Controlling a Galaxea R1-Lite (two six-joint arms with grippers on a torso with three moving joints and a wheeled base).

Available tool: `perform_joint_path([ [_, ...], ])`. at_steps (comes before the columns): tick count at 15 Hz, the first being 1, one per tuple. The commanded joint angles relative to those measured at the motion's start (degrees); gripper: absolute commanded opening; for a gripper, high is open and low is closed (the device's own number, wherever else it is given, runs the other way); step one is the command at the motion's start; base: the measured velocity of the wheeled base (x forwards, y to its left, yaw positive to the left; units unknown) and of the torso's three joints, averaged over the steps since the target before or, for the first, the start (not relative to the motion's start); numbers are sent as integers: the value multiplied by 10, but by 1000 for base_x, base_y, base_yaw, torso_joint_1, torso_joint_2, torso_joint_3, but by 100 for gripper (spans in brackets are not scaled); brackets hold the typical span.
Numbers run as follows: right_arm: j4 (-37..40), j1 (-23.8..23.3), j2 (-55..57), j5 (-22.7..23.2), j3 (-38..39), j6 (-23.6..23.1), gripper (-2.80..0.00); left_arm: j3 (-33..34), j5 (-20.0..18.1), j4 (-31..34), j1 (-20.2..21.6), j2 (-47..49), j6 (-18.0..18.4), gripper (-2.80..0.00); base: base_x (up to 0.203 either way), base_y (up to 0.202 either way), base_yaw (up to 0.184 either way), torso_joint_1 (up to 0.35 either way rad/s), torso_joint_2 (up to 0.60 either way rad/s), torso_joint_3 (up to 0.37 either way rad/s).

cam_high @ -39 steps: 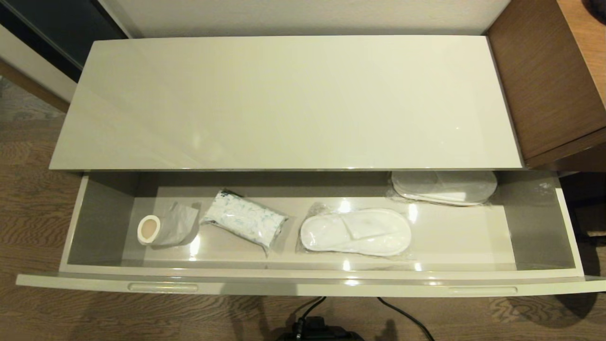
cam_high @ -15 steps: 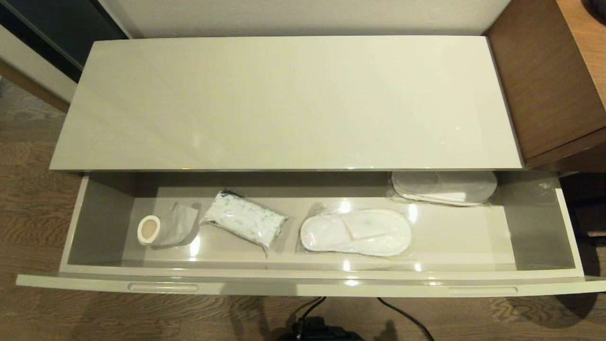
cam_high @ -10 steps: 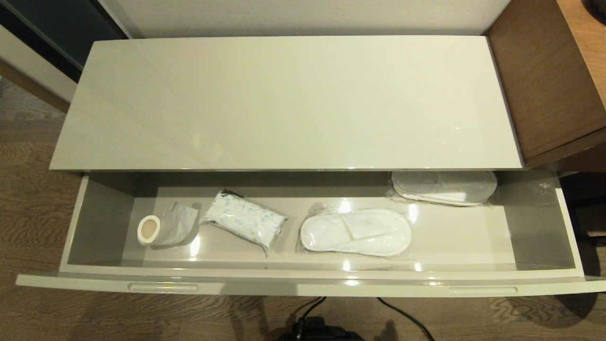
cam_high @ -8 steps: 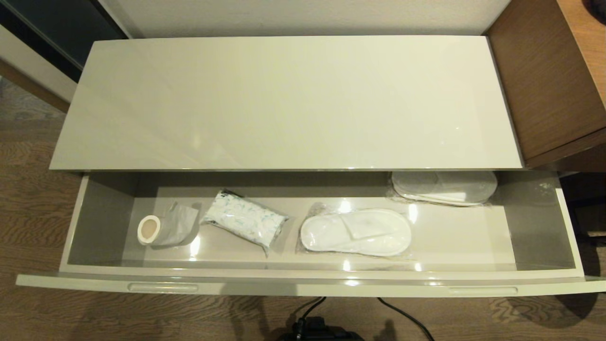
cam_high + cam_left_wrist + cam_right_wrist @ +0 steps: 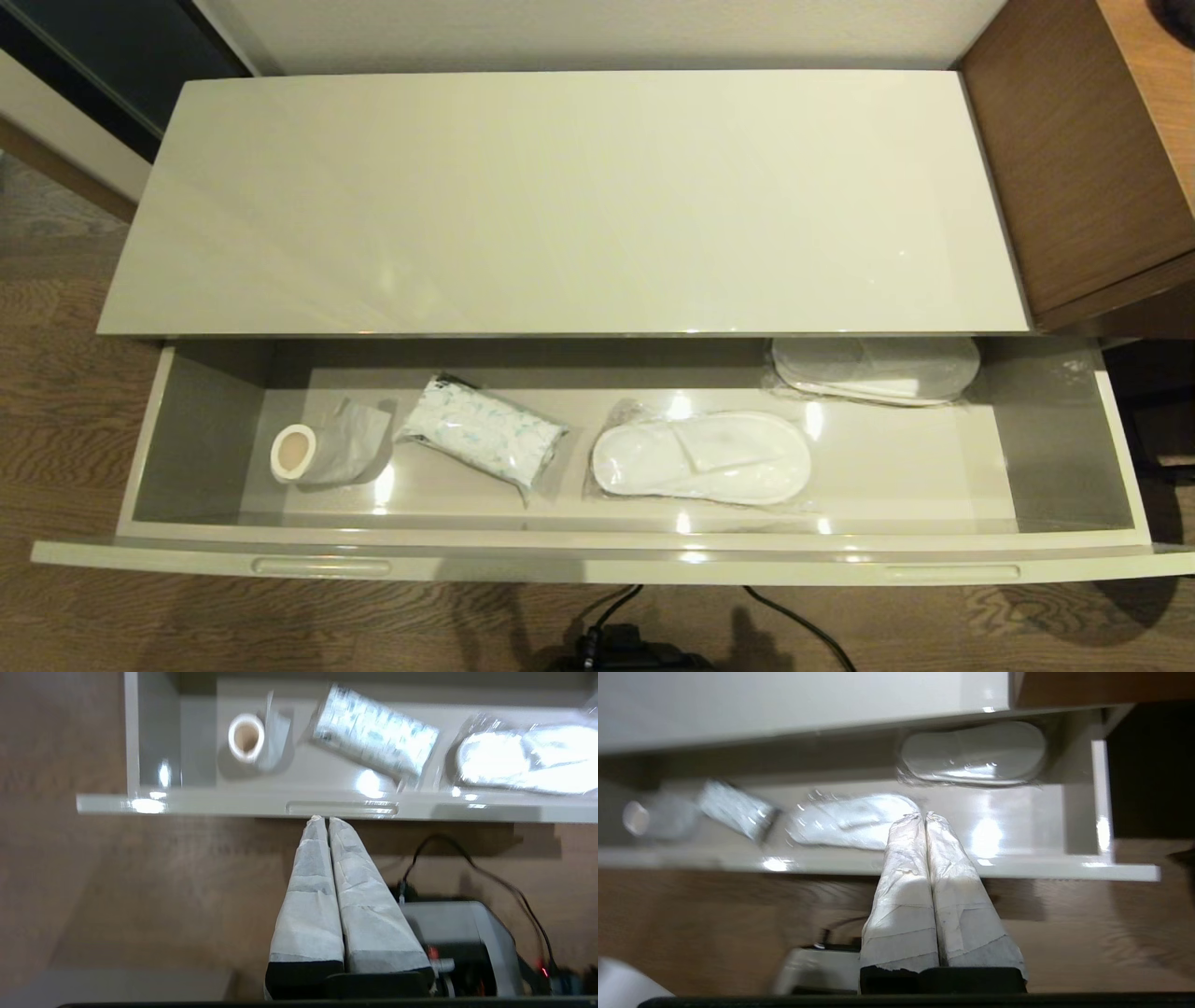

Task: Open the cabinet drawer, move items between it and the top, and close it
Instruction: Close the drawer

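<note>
The wide cream-white cabinet drawer (image 5: 597, 565) stands pulled fully out under the glossy cabinet top (image 5: 560, 196), which carries nothing. A white toilet paper roll (image 5: 317, 448) with a cream core lies on its side at the drawer's left end, also seen in the left wrist view as the roll (image 5: 250, 742). Neither arm shows in the head view. My left gripper (image 5: 323, 819) is shut and empty, held above the floor just short of the drawer's left slot handle (image 5: 341, 808). My right gripper (image 5: 923, 815) is shut and empty, over the drawer's front edge (image 5: 1017, 868) towards its right half.
Inside the drawer lie a white packet with green-blue print (image 5: 485, 431), wrapped white slippers (image 5: 702, 457) in the middle and a second wrapped pair (image 5: 873, 369) at the back right. Brown wooden furniture (image 5: 1074, 159) stands to the right. Black cables (image 5: 794, 621) run on the floor below.
Nothing in the drawer or on the top has moved. Only the shadows on the floor in front of the drawer have shifted slightly.
</note>
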Motion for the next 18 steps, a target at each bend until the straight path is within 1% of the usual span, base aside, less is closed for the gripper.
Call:
perform_joint_path([
  [1, 0, -1, 179, 7, -58, 48, -280, -25, 2, 4, 1, 115, -7, -280, 0, 0, 0, 0, 0, 0],
  [2, 1, -1, 221, 11, -68, 64, -280, -30, 2, 3, 1, 150, -14, -280, 0, 0, 0, 0, 0, 0],
  [5, -5, 1, 355, 24, -38, 78, -280, -31, -6, -26, 1, 288, -34, -280, 0, 0, 0, 0, 0, 0],
  [7, -15, 8, 453, 32, -5, 77, -280, -13, -15, -86, 1, 394, -52, -280, 0, 0, 0, 0, 0, 0],
  [9, -22, 38, 491, 36, 44, 77, -280, 34, -25, -172, -1, 459, -86, -280, 0, 0, 0, 0, 0, 0],
  [10, -22, 57, 490, 36, 69, 75, -280, 60, -36, -207, -2, 479, -97, -280, 0, 0, 0, 0, 0, 0],
  [11, -22, 64, 489, 37, 87, 74, -280, 78, -47, -241, -3, 497, -103, -280, 0, 0, 0, 0, 0, 0],
  [12, -24, 68, 487, 37, 106, 71, -280, 91, -55, -292, -3, 516, -108, -280, 0, 0, 0, 0, 0, 0],
  [13, -24, 69, 487, 37, 108, 70, -280, 97, -60, -305, -3, 521, -111, -280, 0, 0, 0, 0, 0, 0],
  [14, -9, 76, 480, 36, 113, 60, -280, 107, -60, -326, -3, 527, -109, -280, 0, 0, 0, 0, 0, 0],
  [15, 11, 86, 480, 38, 115, 57, -280, 130, -60, -377, -3, 534, -108, -280, 0, 0, 0, 0, 0, 0],
  [16, 21, 101, 480, 39, 115, 58, -280, 139, -60, -389, -3, 532, -107, -280, 0, 0, 0, 0, 0, 0],
  [18, 25, 140, 485, 39, 132, 61, -280, 142, -59, -390, -1, 523, -109, -280, 0, 0, 0, 0, 0, 0],
])
